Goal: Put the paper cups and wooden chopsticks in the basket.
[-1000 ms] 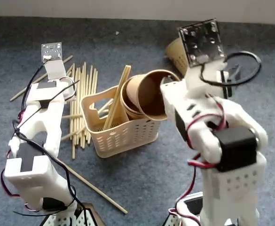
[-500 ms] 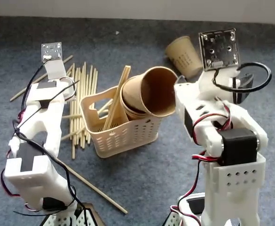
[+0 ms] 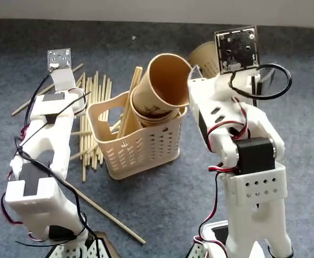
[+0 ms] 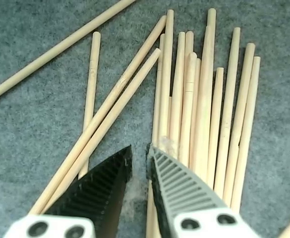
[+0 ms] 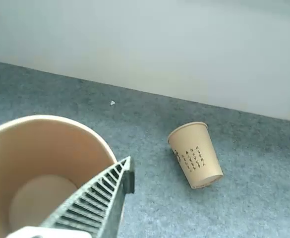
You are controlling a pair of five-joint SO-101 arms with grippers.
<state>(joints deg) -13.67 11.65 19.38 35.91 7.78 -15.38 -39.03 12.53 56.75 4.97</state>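
A cream basket [image 3: 146, 150] stands mid-table with nested paper cups and a few chopsticks [image 3: 131, 102] in it. My right gripper [image 3: 190, 80] is open at the rim of the top paper cup [image 3: 162, 80], which tilts over the stack; in the right wrist view one finger [image 5: 95, 198] lies across that cup [image 5: 40, 168]. Another paper cup [image 3: 204, 56] [image 5: 194, 153] lies on its side behind. Loose wooden chopsticks [image 3: 95, 107] [image 4: 199, 99] lie left of the basket. My left gripper [image 4: 139, 153] hangs just above them, shut with nothing in it.
Grey carpet covers the table. One long chopstick [image 3: 108, 215] lies diagonally near the front, by the left arm's base. A stray chopstick [image 4: 55, 49] lies apart from the bundle. A pale wall [image 5: 145, 44] borders the far edge.
The right arm has pushed the top cup from lying sideways to more upright over the stack, and the basket has shifted with it. The left arm has not moved.
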